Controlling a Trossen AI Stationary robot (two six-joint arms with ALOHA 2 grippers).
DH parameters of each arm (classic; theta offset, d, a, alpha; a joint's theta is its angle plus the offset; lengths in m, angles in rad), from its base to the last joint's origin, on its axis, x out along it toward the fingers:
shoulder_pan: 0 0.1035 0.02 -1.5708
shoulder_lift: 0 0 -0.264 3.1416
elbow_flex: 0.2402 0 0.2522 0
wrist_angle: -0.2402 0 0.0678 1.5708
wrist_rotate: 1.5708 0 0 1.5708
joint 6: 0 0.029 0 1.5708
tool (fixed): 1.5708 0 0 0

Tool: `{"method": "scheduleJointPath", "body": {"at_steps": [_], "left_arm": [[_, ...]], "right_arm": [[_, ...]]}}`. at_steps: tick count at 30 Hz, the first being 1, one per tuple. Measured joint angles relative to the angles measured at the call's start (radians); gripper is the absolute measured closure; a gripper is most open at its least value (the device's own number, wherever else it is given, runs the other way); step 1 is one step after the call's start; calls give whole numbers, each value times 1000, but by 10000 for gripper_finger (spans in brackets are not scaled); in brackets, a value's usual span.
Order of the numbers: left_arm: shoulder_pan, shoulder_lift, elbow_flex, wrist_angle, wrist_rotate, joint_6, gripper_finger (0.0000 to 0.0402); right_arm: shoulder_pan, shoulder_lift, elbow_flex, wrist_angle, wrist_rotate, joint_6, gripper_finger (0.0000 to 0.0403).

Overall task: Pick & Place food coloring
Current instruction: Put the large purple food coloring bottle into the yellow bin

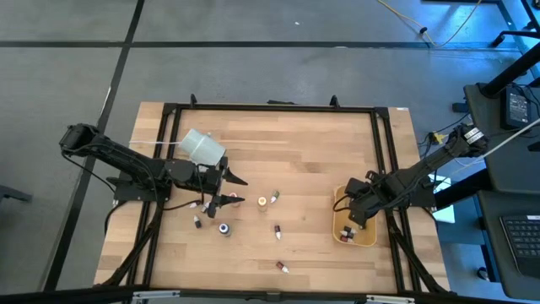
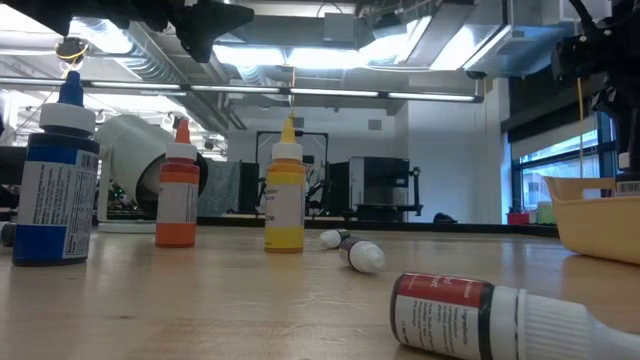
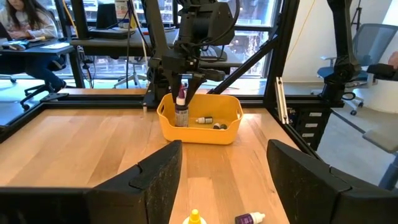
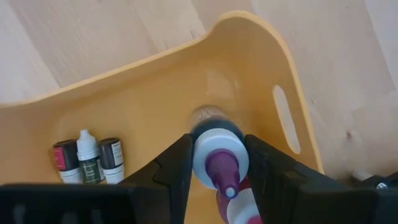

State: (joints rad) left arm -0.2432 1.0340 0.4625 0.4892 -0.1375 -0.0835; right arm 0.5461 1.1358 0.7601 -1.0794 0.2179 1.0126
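The right gripper [image 4: 217, 163] hangs inside the yellow tray [image 1: 368, 235] at the right side of the table [image 1: 295, 143], its two dark fingers [image 4: 174, 165] pinched on a purple-capped bottle [image 4: 214, 149] held upright, cap toward the wrist camera. The left wrist view shows the same bottle [image 3: 181, 111] low in the tray [image 3: 199, 130], though whether its base touches the floor cannot be told. Three small bottles [image 4: 88, 160] lie side by side on the tray floor near one wall, and another pale cap shows just beside the held one.

The left gripper [image 1: 229, 189] waits over the left half of the table with its fingers [image 3: 155, 180] spread wide — nothing between them. A white cup-like cylinder [image 1: 202, 147] lies on its side just behind that arm.

The remaining food coloring is scattered on the wood: a blue bottle [image 2: 55, 180], an orange bottle [image 2: 178, 195] and a yellow bottle [image 2: 284, 195] stand upright, well apart from each other, while a red-labelled bottle [image 2: 470, 315] lies on its side nearest the low camera and two more lie toppled [image 2: 355, 250] farther back — all outside the tray
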Motion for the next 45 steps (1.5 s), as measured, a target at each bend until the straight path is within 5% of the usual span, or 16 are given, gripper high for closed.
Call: {"method": "scheduleJointPath", "body": {"at_steps": [7, 14, 27, 45], "left_arm": [[0, 0, 0, 0, 0, 0, 175], [0, 0, 0, 0, 0, 0, 171], [0, 0, 0, 0, 0, 0, 171], [0, 0, 0, 0, 0, 0, 173]], "right_arm": [[-1, 0, 0, -7, 68, 30, 258], [-1, 0, 0, -7, -19, 2, 258], [-1, 0, 0, -28, 5, 4, 256], [-1, 0, 61, -70, -1, -22, 167]]}}
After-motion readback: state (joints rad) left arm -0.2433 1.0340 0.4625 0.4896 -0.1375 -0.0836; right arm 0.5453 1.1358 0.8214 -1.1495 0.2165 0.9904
